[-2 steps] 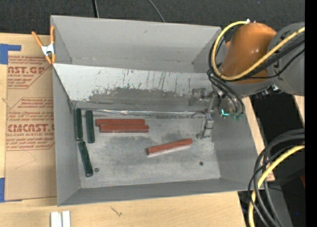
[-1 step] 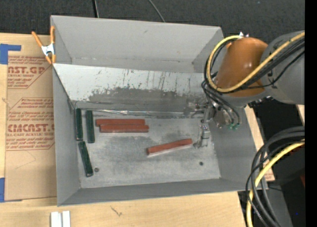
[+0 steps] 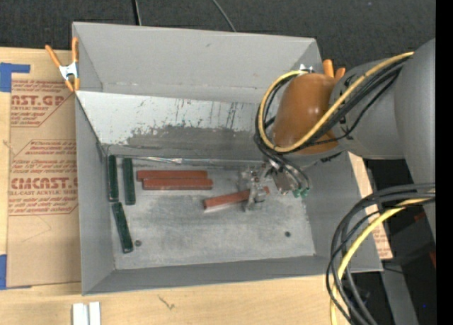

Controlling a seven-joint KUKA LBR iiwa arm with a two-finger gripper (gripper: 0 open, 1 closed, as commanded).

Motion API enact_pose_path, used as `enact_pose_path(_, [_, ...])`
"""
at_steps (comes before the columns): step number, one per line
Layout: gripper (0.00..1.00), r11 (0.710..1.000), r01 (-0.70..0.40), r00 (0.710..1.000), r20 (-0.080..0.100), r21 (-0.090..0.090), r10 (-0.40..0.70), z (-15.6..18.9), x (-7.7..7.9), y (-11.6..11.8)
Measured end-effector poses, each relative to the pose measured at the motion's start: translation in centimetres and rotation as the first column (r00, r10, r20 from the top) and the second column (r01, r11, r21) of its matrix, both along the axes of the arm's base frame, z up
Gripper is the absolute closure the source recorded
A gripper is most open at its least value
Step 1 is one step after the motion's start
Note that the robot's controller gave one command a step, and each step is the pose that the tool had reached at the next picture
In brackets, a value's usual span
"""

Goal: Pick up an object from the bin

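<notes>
My gripper [image 3: 255,192] is low over the bin floor, right of centre, under the orange wrist cover. Its fingertips sit at the right end of a small reddish-brown stick [image 3: 225,202] that lies slightly tilted on the floor. Whether the fingers close on that stick I cannot make out. Just up and to the left lie two longer reddish-brown bars [image 3: 174,179] side by side, apart from the gripper.
Three dark green bars lie along the left wall: two upright ones [image 3: 120,178] and one lower [image 3: 122,227]. The bin's sloped walls rise on all sides. The arm and its cables cover part of the right wall.
</notes>
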State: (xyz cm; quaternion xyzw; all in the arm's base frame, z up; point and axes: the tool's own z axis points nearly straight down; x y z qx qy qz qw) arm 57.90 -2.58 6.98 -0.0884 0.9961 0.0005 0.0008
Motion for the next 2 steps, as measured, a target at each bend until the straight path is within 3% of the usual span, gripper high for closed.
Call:
enact_pose_path(1, [1.00, 1.000, 0.000, 1.000, 0.000, 0.000, 0.000, 0.0, 0.0, 0.0])
enact_pose_path(2, [1.00, 1.000, 0.008, 1.000, 0.004, -0.001, -0.008, 16.1, -2.4, 0.8])
